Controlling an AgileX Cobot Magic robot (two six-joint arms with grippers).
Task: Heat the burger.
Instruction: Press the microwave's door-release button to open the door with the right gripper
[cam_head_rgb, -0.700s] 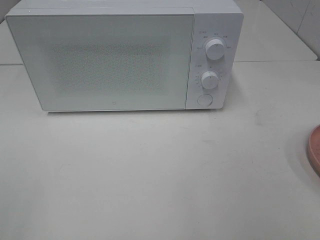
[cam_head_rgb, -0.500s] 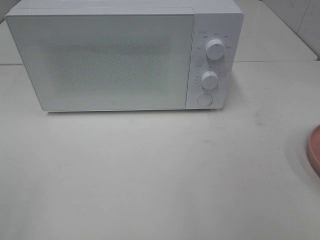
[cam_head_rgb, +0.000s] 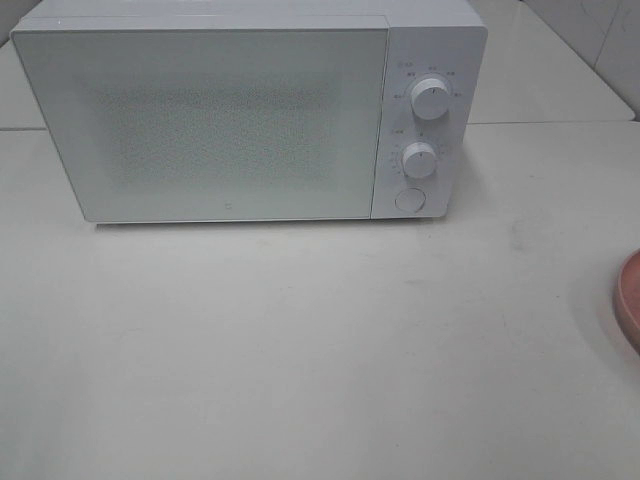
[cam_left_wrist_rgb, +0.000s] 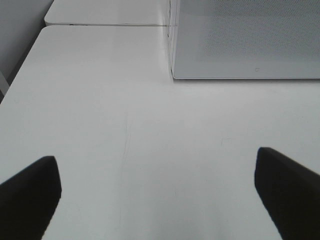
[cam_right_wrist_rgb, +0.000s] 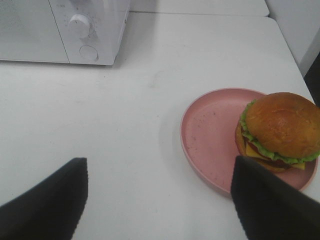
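The burger (cam_right_wrist_rgb: 280, 130), with a glossy brown bun, green lettuce and yellow cheese, sits on a round pink plate (cam_right_wrist_rgb: 210, 135) in the right wrist view. My right gripper (cam_right_wrist_rgb: 160, 200) hangs open above the table just short of the plate, its dark fingers (cam_right_wrist_rgb: 45, 205) spread wide with nothing between them. The white microwave (cam_head_rgb: 250, 110) stands at the back of the table with its door shut. In the left wrist view my left gripper (cam_left_wrist_rgb: 160, 195) is open over bare table, in front of the microwave door (cam_left_wrist_rgb: 250, 40). Neither arm shows in the exterior high view.
Only the plate's rim (cam_head_rgb: 630, 300) shows at the right edge of the exterior high view. The microwave has two knobs (cam_head_rgb: 429, 98) and a round button (cam_head_rgb: 409, 200) on its right panel. A second table surface lies behind.
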